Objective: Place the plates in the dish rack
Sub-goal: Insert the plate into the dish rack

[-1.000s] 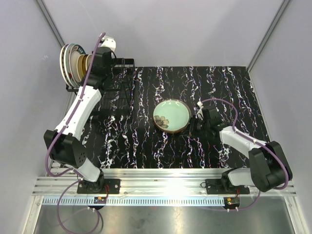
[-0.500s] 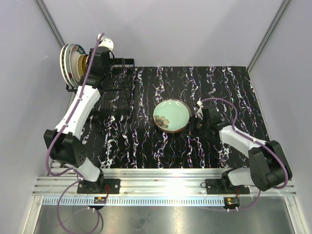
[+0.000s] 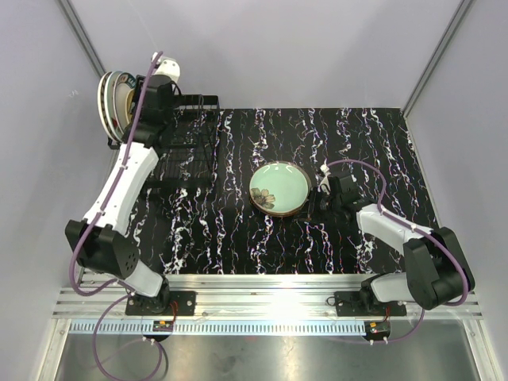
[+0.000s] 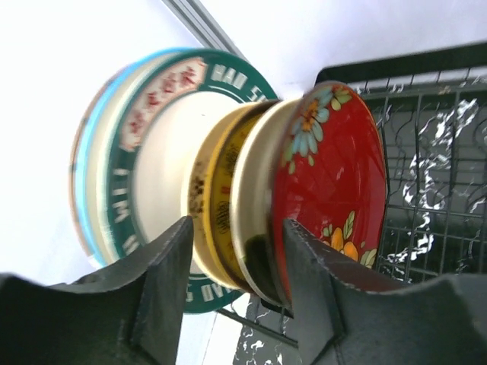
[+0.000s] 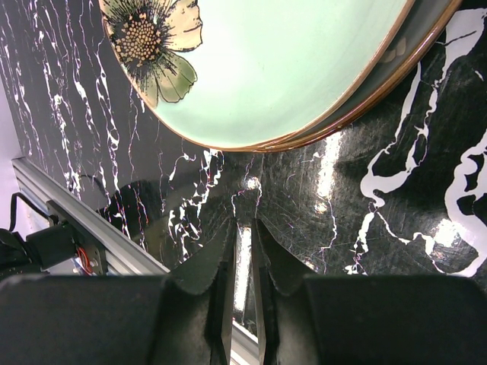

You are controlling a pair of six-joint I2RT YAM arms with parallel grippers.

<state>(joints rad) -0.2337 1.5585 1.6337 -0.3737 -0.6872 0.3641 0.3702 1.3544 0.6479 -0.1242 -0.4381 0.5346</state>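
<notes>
Top external view: the black wire dish rack (image 3: 188,151) stands at the far left of the black white-veined desk (image 3: 381,159). A row of upright plates (image 3: 113,99) sits at its far left end. The left hand (image 3: 143,94) is at those plates.

Left wrist view: the left hand (image 4: 240,226) is open. Its fingers (image 4: 169,285) straddle the edges of a yellow plate (image 4: 215,179) and a cream-backed red floral plate (image 4: 335,175); contact cannot be judged. A white plate with a lettered green rim (image 4: 228,76) stands behind.

Right wrist view: the right hand (image 5: 243,228) is almost closed, gripping nothing, low over the desk just beside the pale green flower-painted plate (image 5: 289,68). That plate lies mid-desk on a darker brown-rimmed plate (image 5: 428,36).
</notes>
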